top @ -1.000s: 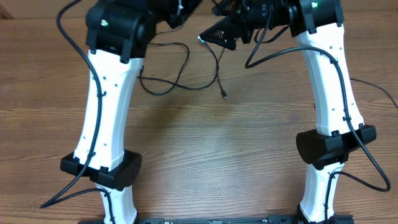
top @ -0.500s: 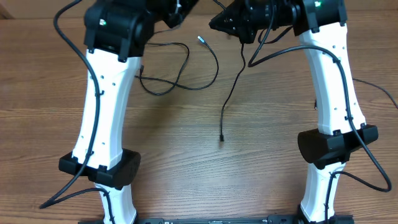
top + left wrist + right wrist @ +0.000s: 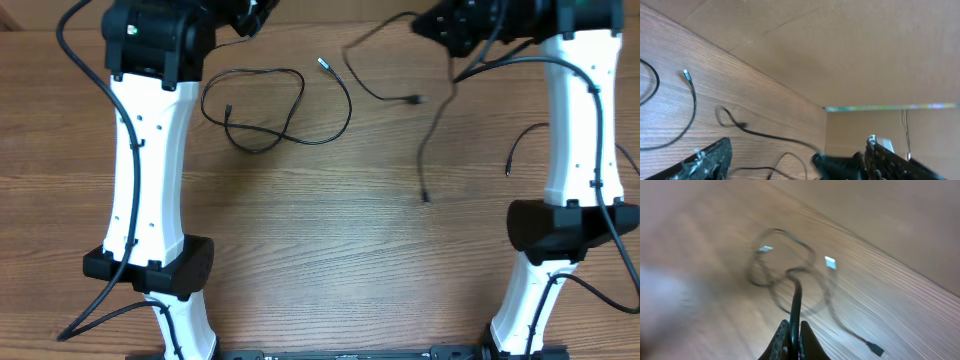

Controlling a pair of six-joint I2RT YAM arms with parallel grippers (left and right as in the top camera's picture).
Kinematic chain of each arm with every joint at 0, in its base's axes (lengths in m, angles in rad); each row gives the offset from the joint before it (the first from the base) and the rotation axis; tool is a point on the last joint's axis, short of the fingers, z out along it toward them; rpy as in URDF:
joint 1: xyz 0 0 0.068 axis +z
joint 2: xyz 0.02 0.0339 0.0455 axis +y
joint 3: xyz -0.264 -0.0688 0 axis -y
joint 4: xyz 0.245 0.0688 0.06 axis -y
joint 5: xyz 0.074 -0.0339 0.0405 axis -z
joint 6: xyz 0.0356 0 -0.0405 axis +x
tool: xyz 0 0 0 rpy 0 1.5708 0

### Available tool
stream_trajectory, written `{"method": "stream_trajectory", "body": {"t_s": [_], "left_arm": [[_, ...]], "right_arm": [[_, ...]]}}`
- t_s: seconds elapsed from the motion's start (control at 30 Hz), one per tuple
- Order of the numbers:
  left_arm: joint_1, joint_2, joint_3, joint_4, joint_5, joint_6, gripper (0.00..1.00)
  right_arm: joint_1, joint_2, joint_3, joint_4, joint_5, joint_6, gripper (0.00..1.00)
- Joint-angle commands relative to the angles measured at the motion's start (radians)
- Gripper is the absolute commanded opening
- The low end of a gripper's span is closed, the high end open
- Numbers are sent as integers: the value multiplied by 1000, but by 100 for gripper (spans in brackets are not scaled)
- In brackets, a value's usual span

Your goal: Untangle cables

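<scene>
1. The right pincer (image 3: 792, 335) is pressed together on one thin black cable (image 3: 795, 302). It holds it up over the far right of the bench (image 3: 330, 260), and the rest hangs down loose and blurry.
2. The left pincer (image 3: 797, 150) is spread wide with nothing in it, over the far left.
3. The looped cable (image 3: 250, 149) lies flat on the bench, nearer the left arm. Its silver plug (image 3: 322, 63) sits at the far end.
4. These cables look very light, soft and floppy. They will likely bend anywhere and trail behind a pull.
5. They are thin and smooth, so one could slip out of a weak pinch.
6. A good spot to grab is probably just behind a plug, or a bare stretch away from where the cord crosses itself.
</scene>
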Motion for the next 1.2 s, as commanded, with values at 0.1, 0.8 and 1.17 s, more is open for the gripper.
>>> {"method": "stream_trajectory", "body": {"t_s": [0.1,0.8,1.17], "left_arm": [[80,2,3,-62,160,151,79],[6,2,3,-29,169,281,79],[6,2,1,-272,-39,834,79]], "right_arm": [[-343,-3,-2,51,154,53,4],[-996,-2,-2,386,134,452,100],[-677,-2,-1,85,-257,199,100]]}}
